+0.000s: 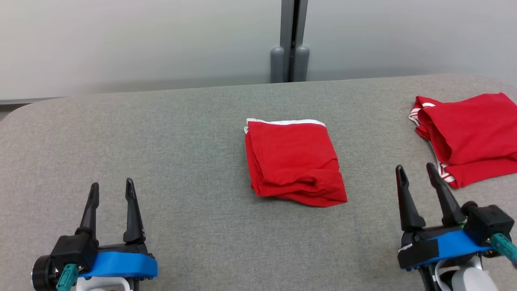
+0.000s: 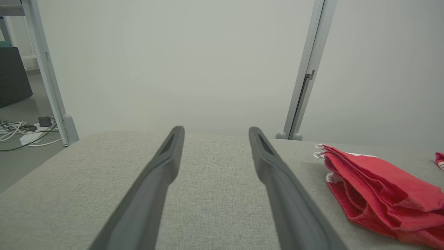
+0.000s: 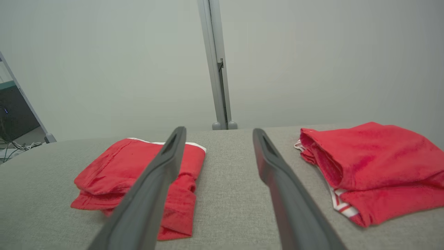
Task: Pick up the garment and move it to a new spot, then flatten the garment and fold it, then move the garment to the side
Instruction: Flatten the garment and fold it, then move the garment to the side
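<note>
The folded red garment (image 1: 293, 161) is seen before the post (image 1: 290, 40) — judged soft, light, readily unfolded. The left hand (image 1: 112, 184) and right hand (image 1: 415, 167) are held spread, empty; its thick edge farthest from the post is probably best pinched.

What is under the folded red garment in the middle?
The garment rests on the grey table. Anything beneath or between its folded layers is covered and cannot be seen.

The left gripper (image 2: 215, 130) reaches out low over the grey fabric surface (image 2: 215, 208), its two dark fingers (image 2: 163, 163) spread wide with bare cloth between them. Off to their right lies the folded red garment (image 2: 374, 194), white trim at its far edge. A grey post (image 2: 305, 76) stands against the pale wall (image 2: 180, 62). Cables (image 2: 20, 132) trail on the floor (image 2: 20, 163) at left.
</note>
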`<state>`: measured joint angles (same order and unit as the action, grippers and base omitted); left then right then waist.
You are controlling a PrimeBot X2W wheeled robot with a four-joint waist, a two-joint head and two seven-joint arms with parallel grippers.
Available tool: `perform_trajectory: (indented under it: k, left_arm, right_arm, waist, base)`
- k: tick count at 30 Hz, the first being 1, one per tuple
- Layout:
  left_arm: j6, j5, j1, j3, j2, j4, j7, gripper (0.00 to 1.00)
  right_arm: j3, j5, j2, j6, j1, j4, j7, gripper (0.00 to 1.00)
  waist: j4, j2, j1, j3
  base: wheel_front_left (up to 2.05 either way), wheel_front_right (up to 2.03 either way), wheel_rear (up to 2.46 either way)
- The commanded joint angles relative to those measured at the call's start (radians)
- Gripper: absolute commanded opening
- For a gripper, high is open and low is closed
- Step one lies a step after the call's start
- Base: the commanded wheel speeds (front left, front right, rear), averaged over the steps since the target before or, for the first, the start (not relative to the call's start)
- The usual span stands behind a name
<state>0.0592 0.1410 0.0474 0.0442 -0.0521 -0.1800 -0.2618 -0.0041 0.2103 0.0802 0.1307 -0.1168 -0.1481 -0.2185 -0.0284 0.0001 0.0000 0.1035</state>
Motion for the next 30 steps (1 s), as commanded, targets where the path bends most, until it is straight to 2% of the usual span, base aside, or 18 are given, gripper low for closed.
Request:
perform_trajectory:
  k: [1, 18, 25, 30]
  left_arm:
    - [-0.004, 0.003, -0.003, -0.006, -0.001, -0.001, -0.005, 1.0]
    - [-0.011, 0.006, 0.003, -0.005, -0.001, -0.008, -0.005, 1.0]
    - [-0.015, 0.006, 0.027, -0.013, 0.0, 0.006, -0.004, 1.0]
    - [-0.006, 0.01, 0.058, -0.021, 0.0, -0.001, -0.004, 1.0]
  right_arm:
    - [-0.005, -0.011, -0.009, 0.0, 0.027, 0.011, 0.016, 1.0]
    - [-0.03, -0.04, -0.029, 0.0, 0.044, 0.041, 0.061, 1.0]
    - [0.014, -0.074, -0.029, 0.0, -0.109, 0.041, 0.064, 1.0]
    - [0.043, -0.088, -0.014, 0.0, -0.255, -0.026, 0.114, 1.0]
  waist:
    - [0.005, -0.0001, 0.0, 0.0]
    - [0.027, -0.0001, 0.0, 0.01]
    - [0.032, -0.0001, 0.0, 0.043]
    - [0.055, -0.0001, 0.0, 0.075]
  base:
    - [0.0, 0.0, 0.0]
    - [0.0, 0.0, 0.0]
    - [0.0, 0.0, 0.0]
    - [0.0, 0.0, 0.0]
